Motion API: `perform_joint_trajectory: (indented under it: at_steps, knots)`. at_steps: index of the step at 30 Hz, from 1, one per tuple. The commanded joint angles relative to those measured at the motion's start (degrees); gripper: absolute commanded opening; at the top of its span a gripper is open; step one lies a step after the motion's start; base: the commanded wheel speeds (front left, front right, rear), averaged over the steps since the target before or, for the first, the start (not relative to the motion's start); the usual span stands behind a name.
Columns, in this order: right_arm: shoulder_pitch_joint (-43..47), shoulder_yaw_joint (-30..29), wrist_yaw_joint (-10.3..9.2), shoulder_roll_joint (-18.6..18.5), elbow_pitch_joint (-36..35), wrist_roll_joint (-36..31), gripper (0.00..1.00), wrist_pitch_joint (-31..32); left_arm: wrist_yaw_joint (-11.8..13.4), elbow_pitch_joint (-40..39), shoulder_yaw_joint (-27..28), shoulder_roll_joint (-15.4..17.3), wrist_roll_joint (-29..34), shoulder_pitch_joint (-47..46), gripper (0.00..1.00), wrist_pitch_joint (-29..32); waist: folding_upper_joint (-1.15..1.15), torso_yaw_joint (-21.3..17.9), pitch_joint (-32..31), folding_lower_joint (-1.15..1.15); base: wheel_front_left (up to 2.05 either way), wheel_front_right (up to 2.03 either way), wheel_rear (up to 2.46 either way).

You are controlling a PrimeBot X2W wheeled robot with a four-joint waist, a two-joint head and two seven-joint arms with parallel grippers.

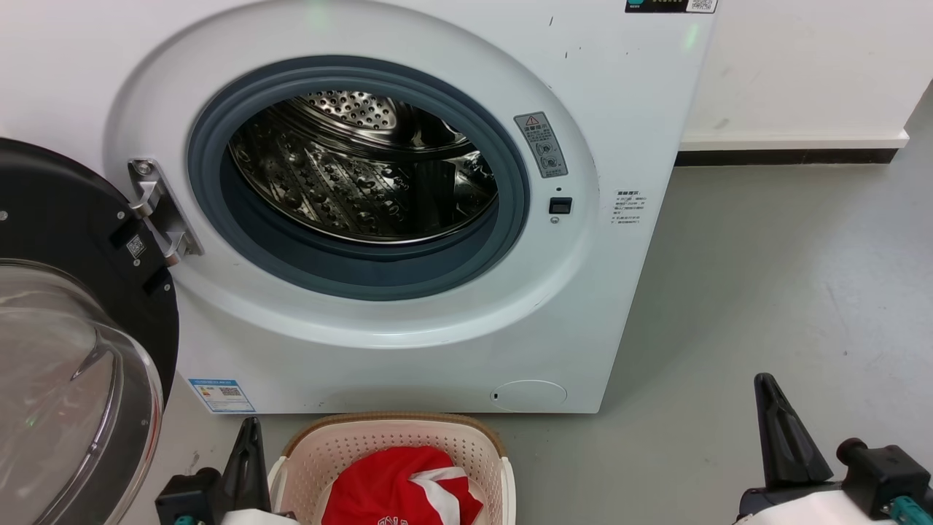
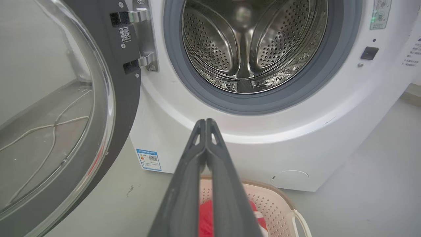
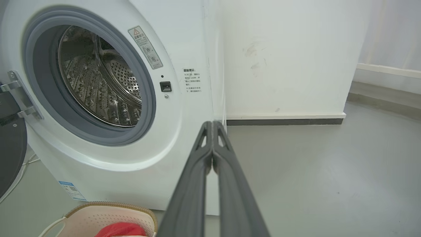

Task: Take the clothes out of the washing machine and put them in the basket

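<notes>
The white washing machine (image 1: pixel 408 335) stands with its glass door (image 1: pixel 65 379) swung open to the left. Its steel drum (image 1: pixel 364 168) shows bare metal, also in the left wrist view (image 2: pixel 250 46) and right wrist view (image 3: pixel 98 82). The cream basket (image 1: pixel 466 452) sits on the floor in front of the washer, holding red clothes (image 1: pixel 393 481) with white trim. My left gripper (image 1: pixel 251 426) is shut, empty, beside the basket's left rim. My right gripper (image 1: pixel 765 383) is shut, empty, over the floor at the lower right. The tips press together in both wrist views (image 2: pixel 205 121) (image 3: pixel 212 123).
Grey floor (image 1: pixel 787 292) stretches to the right of the washer up to a white wall with a dark skirting strip (image 1: pixel 787 155). The open door (image 2: pixel 59 115) crowds the left side. A white cable (image 2: pixel 49 126) lies on the floor behind the door glass.
</notes>
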Motion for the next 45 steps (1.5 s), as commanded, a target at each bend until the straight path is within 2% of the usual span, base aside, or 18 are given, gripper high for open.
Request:
perform_joint_trajectory:
  at_steps: [1, 22, 45]
  knots:
    - [-1.15, 0.03, 0.0, -0.38, -0.46, 3.95, 0.0, 0.6, -0.41, -0.53, 0.49, 0.07, -3.52, -1.75, 0.0, 0.76, 0.0, 0.03, 0.02, 0.0, 0.0, 0.0, 0.0]
    - [-4.38, 0.13, -0.01, -1.45, 2.53, 27.87, 0.0, 4.96, -2.71, 0.04, 1.13, 0.07, -26.27, -4.14, 0.0, 5.55, 0.0, 0.2, 0.22, 0.0, 0.0, 0.0, 0.0]
    - [-6.85, -0.35, -0.02, -1.88, 4.86, 47.06, 0.0, 9.0, -4.59, 1.04, 2.12, 0.07, -44.88, -6.48, 0.0, 9.95, 0.0, 0.39, 0.42, 0.0, 0.0, 0.0, 0.0]
